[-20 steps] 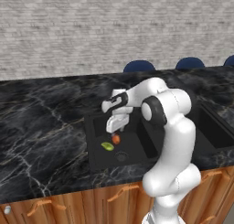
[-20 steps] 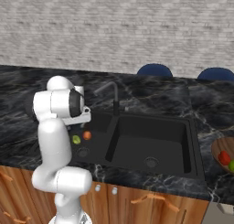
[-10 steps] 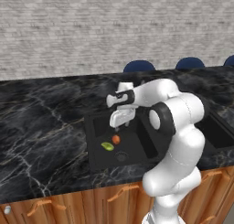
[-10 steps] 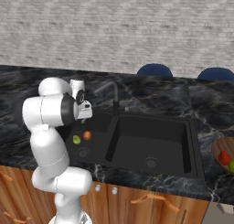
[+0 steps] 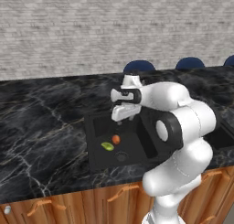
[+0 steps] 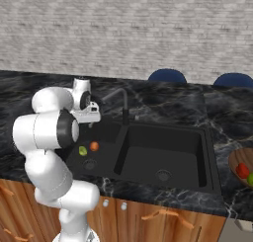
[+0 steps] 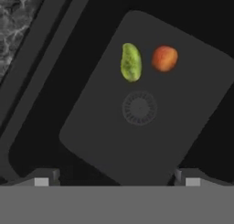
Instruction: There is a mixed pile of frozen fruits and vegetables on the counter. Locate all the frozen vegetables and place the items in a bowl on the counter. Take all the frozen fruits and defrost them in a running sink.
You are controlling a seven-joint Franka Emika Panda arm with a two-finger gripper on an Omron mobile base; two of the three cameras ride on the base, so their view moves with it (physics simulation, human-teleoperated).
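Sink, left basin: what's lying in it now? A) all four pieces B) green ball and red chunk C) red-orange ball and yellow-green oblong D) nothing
C: the red-orange ball and the yellow-green oblong lie side by side on the floor of the sink, next to the drain, with the open gripper above them.

I see the sink (image 5: 98, 127) set into the black marble counter (image 5: 41, 113). On the floor of its near basin lie the yellow-green piece (image 5: 107, 146) and the red-orange ball (image 5: 116, 139), close together, just beside the round drain (image 5: 121, 155). My gripper (image 5: 119, 122) hangs above that basin, apart from both fruits; I can't judge its jaws here. Blue chair backs (image 5: 139, 66) show behind the counter, wooden cabinet fronts (image 5: 77, 205) below it.
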